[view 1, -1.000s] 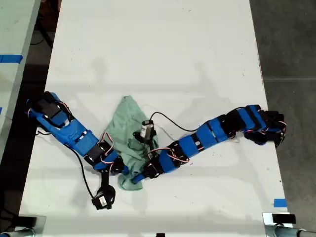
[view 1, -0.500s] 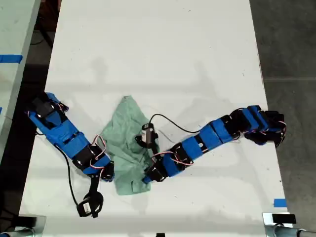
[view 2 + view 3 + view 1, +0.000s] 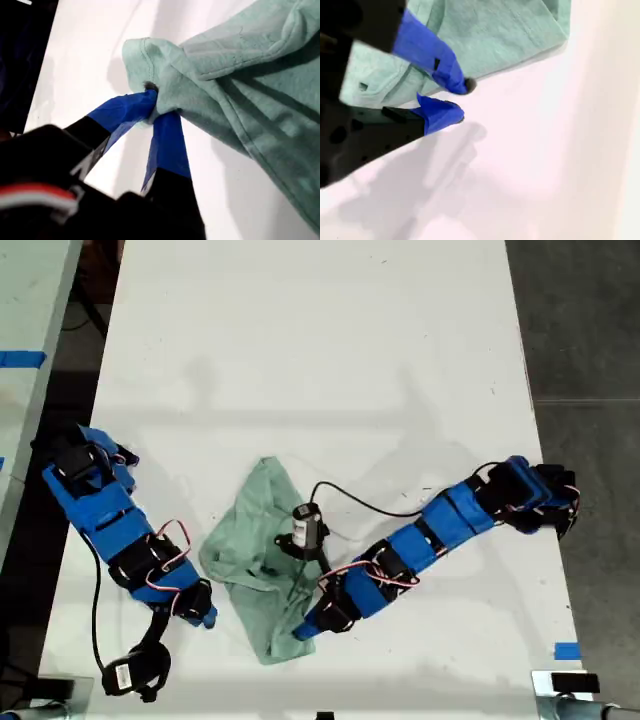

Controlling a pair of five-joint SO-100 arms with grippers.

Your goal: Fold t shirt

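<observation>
The pale mint-green t shirt [image 3: 250,540] lies crumpled on the white table [image 3: 320,360], between the two blue arms. My first gripper [image 3: 303,628] is on the arm coming in from the exterior view's right. It is shut on a bunched hem of the t shirt [image 3: 240,75], with fabric pinched between its blue fingertips [image 3: 167,130] at my first gripper [image 3: 156,107]. My second gripper [image 3: 205,615], on the arm at the exterior view's left, stands just off the shirt's edge. In its wrist view my second gripper [image 3: 460,100] is slightly open over bare table, with the t shirt [image 3: 485,35] beside it.
A black and silver wrist camera [image 3: 305,525] with its cable rides over the shirt. The other arm's camera [image 3: 130,677] hangs near the table's front edge. A second pale table [image 3: 30,310] and dark floor lie at the exterior view's left. Blue tape [image 3: 567,651] marks the exterior view's lower right.
The second arm pulled back toward the exterior view's lower left and came off the shirt. The first gripper moved the shirt's lower edge toward the front edge, and the cloth spread a little.
</observation>
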